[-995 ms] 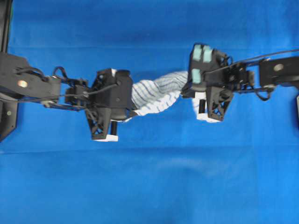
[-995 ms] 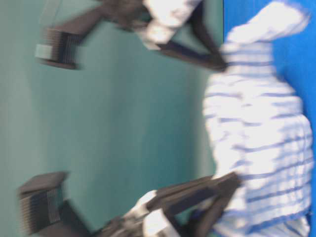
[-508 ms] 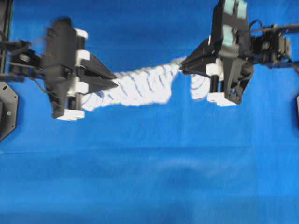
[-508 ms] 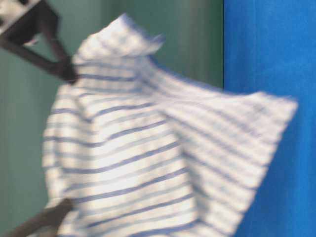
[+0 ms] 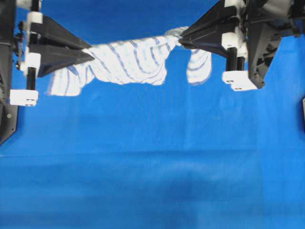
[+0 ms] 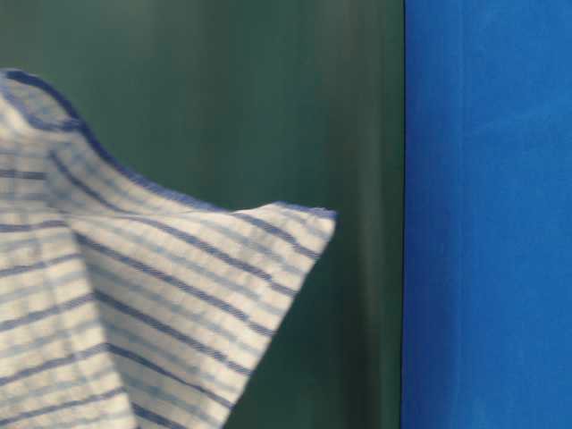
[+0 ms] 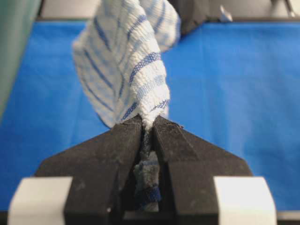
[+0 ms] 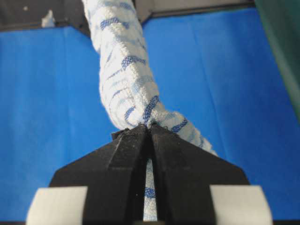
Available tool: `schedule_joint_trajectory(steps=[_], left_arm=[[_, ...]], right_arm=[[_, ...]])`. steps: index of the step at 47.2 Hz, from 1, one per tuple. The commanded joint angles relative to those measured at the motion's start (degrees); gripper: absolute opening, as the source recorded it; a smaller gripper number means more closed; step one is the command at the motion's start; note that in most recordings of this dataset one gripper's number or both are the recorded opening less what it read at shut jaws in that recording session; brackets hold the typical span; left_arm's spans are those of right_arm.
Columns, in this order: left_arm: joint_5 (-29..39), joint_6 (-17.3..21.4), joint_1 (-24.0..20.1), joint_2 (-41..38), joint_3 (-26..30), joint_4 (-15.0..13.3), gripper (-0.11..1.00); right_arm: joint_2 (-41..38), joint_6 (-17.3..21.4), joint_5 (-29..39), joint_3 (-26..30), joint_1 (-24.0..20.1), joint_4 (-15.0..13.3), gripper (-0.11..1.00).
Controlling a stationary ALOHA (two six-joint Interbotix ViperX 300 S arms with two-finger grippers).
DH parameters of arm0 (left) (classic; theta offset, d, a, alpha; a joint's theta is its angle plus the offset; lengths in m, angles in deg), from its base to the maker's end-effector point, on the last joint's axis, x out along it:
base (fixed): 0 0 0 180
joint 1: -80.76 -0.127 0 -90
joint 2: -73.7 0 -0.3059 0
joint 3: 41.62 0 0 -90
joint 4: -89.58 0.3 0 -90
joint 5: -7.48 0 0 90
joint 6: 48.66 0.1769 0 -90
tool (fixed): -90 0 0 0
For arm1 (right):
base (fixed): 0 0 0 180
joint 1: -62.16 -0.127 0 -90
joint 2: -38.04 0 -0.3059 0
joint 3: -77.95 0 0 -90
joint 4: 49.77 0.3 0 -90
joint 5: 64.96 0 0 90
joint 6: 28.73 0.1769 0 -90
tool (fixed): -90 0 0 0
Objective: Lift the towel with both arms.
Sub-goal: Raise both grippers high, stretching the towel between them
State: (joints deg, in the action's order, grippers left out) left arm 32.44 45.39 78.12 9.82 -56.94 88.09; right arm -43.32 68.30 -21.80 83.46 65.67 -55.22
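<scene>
A: Where's the towel (image 5: 128,59)?
B: Strung between both end effectors, above the blue counter (image 5: 152,181).
A: Grips?
B: Left end effector (image 5: 89,55) clamped on one end, right end effector (image 5: 181,39) clamped on the other.
A: Count?
B: One towel, two end effectors.

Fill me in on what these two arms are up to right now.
Both arms are holding one striped towel up over the blue table. The left gripper is shut on one end and the right gripper is shut on the other, so the cloth is strung between them, bunched and twisted, with loose folds hanging below. In the table-level view the towel hangs in the air, apart from the table's surface. The lift looks done or nearly so.
</scene>
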Motion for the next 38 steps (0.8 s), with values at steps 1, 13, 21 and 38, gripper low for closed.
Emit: schedule_joint_trajectory(steps=[1, 13, 21, 38], left_arm=[[0.97, -0.09, 0.0, 0.44, 1.93, 0.18, 0.04], [1.58, 0.97, 0.0, 0.62, 1.67, 0.26, 0.04], [1.05, 2.64, 0.0, 0.18, 1.67, 0.26, 0.04], [-0.79, 2.2, -0.09, -0.7, 1.67, 0.18, 0.41]], right_arm=[[1.23, -0.09, 0.26, 2.2, -0.35, -0.09, 0.03], [1.05, -0.79, 0.26, 2.11, -0.44, -0.09, 0.03], [0.35, -1.23, 0.26, 1.85, -0.35, -0.09, 0.03], [-0.35, -0.44, -0.09, 1.76, -0.44, -0.53, 0.26]])
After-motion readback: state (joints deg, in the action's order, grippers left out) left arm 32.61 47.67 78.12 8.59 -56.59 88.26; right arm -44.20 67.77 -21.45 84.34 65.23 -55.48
